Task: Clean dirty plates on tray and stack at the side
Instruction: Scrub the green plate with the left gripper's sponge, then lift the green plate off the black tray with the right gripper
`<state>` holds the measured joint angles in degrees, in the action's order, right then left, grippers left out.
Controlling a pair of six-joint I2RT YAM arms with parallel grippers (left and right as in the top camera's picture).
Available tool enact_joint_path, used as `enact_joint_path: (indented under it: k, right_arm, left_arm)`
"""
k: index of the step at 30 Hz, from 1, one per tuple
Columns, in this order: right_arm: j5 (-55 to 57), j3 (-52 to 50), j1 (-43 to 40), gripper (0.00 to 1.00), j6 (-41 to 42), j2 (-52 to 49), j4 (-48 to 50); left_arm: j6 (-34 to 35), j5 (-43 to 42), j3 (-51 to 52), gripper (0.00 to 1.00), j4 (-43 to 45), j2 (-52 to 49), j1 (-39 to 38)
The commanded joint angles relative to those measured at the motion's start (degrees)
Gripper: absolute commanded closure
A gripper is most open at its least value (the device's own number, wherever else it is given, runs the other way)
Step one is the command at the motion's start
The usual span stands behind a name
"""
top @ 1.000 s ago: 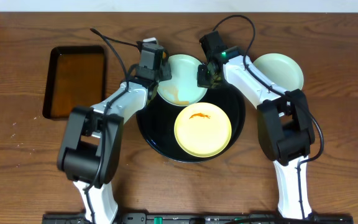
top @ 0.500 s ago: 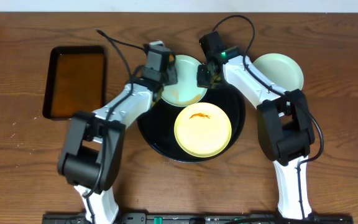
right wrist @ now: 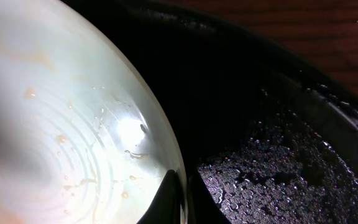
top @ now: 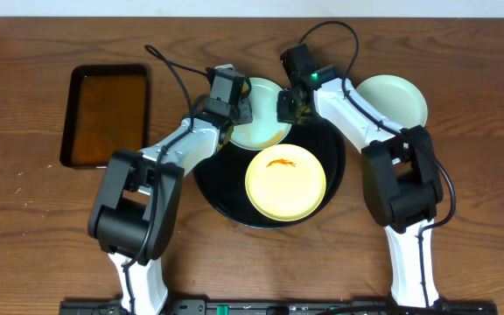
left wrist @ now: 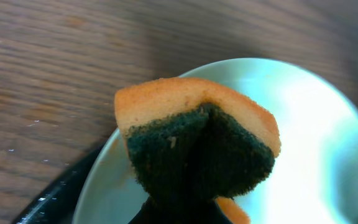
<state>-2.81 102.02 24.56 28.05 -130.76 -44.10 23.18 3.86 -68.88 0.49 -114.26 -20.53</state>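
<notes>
left arm (top: 138, 203): elbow folded at the near side, forearm reaching forward and to the right.
left gripper (top: 237, 103): closed on a sponge (left wrist: 197, 140).
right arm (top: 401, 185): elbow folded, forearm reaching forward and to the left.
right gripper (top: 287, 109): fingers pinched on the rim of a mint plate (right wrist: 61, 124).
the two grippers are near each other but apart.

**Three plates and the round tray**

Glossy black tray (top: 220, 194), beaded with water. Pale yellow plate (top: 285, 185) lies flat near its centre, with an orange smear. Orange-streaked mint plate (top: 265, 112) overlaps the rim at 11 o'clock. Second mint plate (top: 392, 98) lies on the table at 2 o'clock, off the tray.
</notes>
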Motion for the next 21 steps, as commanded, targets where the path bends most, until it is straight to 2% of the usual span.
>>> enact_joint_path:
  k: [1, 3, 7, 12, 16, 21]
  right_arm:
    - [2.32, -0.57, 0.31, 0.99, -0.76, -1.57, -0.5]
    - [2.34, -0.57, 0.35, 0.99, -0.92, -1.57, -0.48]
    - [2.34, -0.57, 0.26, 0.99, -0.9, -1.57, -0.42]
    - [2.36, -0.57, 0.28, 0.99, -0.92, -1.57, -0.37]
    - [2.56, -0.55, 0.28, 0.99, -0.98, -1.44, -0.39]
    - [3.34, -0.52, 0.2, 0.99, -4.28, 1.38, -0.46]
  left_arm:
    - [-3.91, 10.45, -0.24, 0.92, -0.24, -1.99, 0.24]
    - [-7.96, 16.26, -0.57, 0.92, -0.11, -0.76, 0.26]
    - [-13.07, 22.1, -1.14, 0.92, 0.46, 3.82, 0.26]
    - [-15.89, 24.11, -1.14, 0.92, 1.38, 12.55, 0.37]
    - [-14.86, 23.98, -1.11, 0.92, -1.99, 18.58, 0.35]
    - [-7.48, 23.61, -1.11, 0.92, -16.74, 25.0, 0.35]
